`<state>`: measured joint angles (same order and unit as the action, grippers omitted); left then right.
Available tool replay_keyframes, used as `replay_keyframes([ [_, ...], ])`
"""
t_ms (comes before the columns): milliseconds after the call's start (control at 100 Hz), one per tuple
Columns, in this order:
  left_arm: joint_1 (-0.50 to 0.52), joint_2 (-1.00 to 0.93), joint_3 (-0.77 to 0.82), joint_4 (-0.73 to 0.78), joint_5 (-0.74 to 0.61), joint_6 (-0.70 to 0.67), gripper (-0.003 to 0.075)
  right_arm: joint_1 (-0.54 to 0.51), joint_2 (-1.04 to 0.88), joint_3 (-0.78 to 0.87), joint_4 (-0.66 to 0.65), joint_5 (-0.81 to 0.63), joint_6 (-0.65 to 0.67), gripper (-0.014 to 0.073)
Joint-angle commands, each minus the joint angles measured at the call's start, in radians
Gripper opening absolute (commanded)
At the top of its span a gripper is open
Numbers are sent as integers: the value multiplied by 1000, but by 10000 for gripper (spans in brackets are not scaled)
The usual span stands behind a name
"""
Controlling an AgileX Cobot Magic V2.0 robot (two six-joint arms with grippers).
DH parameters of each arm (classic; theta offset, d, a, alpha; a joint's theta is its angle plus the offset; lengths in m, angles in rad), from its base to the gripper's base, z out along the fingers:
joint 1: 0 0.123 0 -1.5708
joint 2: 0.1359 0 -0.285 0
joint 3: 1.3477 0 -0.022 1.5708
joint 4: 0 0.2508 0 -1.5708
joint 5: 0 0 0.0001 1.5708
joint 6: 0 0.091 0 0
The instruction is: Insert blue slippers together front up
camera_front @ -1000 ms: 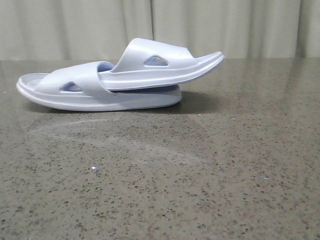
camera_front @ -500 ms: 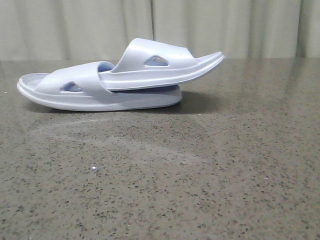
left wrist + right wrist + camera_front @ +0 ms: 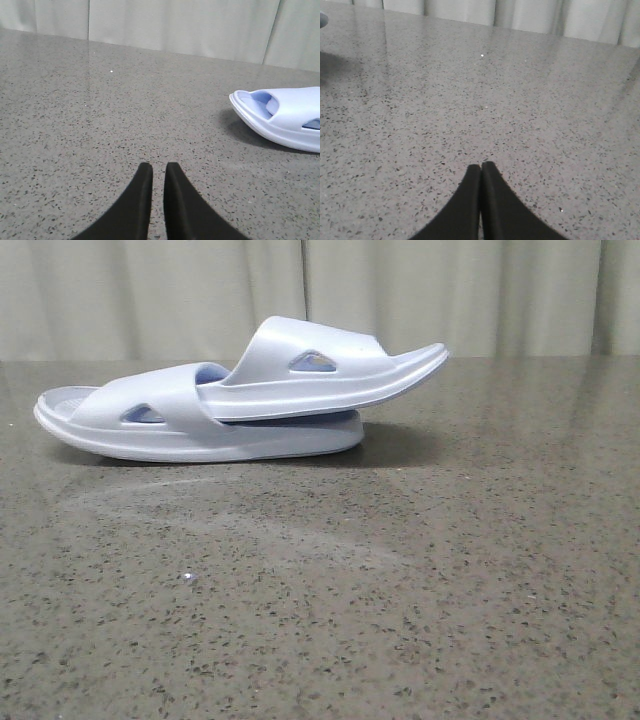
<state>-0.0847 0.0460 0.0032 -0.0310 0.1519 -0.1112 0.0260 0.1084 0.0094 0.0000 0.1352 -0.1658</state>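
The blue slippers (image 3: 240,395) lie nested on the speckled surface (image 3: 400,580), the upper one's end tucked under the lower one's strap and its other end raised rightward. The left hand (image 3: 158,172) hovers empty, fingers nearly together with a thin gap. The right hand (image 3: 481,169) is clenched on nothing, well apart from the pair.

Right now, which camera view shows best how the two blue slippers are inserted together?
The front view: both blue slippers show whole, from the side, one pushed under the other's strap. The left wrist view shows only one end of a slipper; the right wrist view shows barely a sliver at its edge.
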Motion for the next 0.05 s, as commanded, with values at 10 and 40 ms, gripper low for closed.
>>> replay_keyframes([
  [10, -8, 11, 9, -8, -73, -7, 15, -7, 9, 23, -12, -68, 4, -78],
  [40, -8, 11, 9, -8, -73, -7, 15, -7, 9, 23, -12, -68, 4, -78],
])
